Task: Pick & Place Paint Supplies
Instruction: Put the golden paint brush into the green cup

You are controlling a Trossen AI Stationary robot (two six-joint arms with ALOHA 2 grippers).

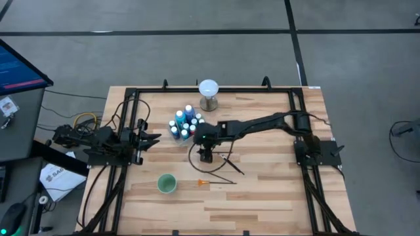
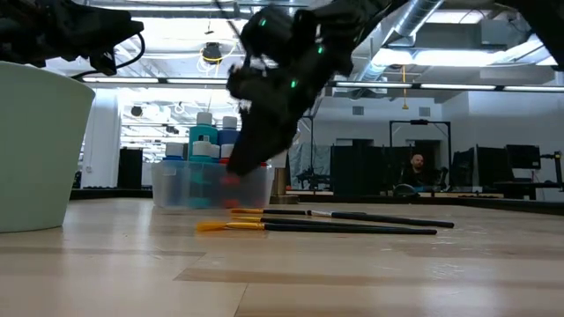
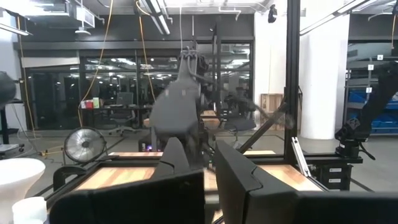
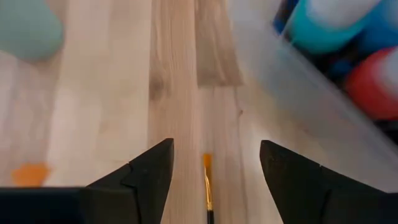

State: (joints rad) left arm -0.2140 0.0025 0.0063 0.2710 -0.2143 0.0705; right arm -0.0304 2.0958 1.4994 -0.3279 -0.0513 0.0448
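Several white-capped paint bottles [image 1: 186,123] in blue, teal and red stand in a clear tub [image 2: 211,187] near the table's middle. Thin dark-handled brushes [image 1: 228,164] lie flat on the wood in front of it, with one orange-tipped brush [image 1: 209,182] nearer the near edge. My right gripper [image 1: 205,155] hangs open, pointing down, beside the tub. In the right wrist view [image 4: 211,171] its fingers stand on either side of an orange brush tip [image 4: 207,180] without touching it. My left gripper [image 1: 149,139] waits at the table's left side with its fingers shut.
A green cup [image 1: 167,183] stands toward the near edge, left of the brushes. A white globe on a metal stand [image 1: 209,93] sits by the far edge behind the tub. Black frame rails [image 1: 125,164] run along the left and right sides. Bare wood lies right of the brushes.
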